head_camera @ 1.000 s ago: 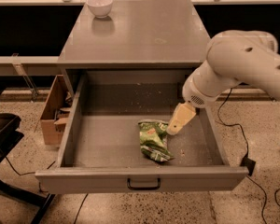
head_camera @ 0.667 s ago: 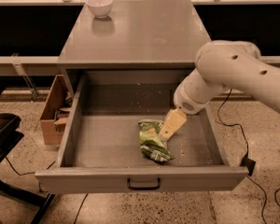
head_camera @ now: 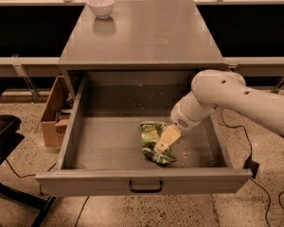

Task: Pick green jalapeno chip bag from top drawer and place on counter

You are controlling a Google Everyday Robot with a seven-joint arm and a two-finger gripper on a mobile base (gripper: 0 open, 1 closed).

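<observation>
While you look down at the drawer (head_camera: 109, 143), it stands pulled out toward the near side, with crumbs on its floor. Your bag (head_camera: 149, 134) lies crumpled inside it, a bit right of the middle and close to the front wall. Your gripper (head_camera: 164, 141) is low in the drawer, right on top of the bag's right side. You cannot tell if the gripper is spread or pinched. Your white arm (head_camera: 236, 96) comes in from the right, over the drawer's right wall. The counter (head_camera: 142, 37) is just beyond the drawer, with a bowl (head_camera: 101, 6) on its far left corner. A box (head_camera: 52, 112) sits on the ground, left of the drawer
</observation>
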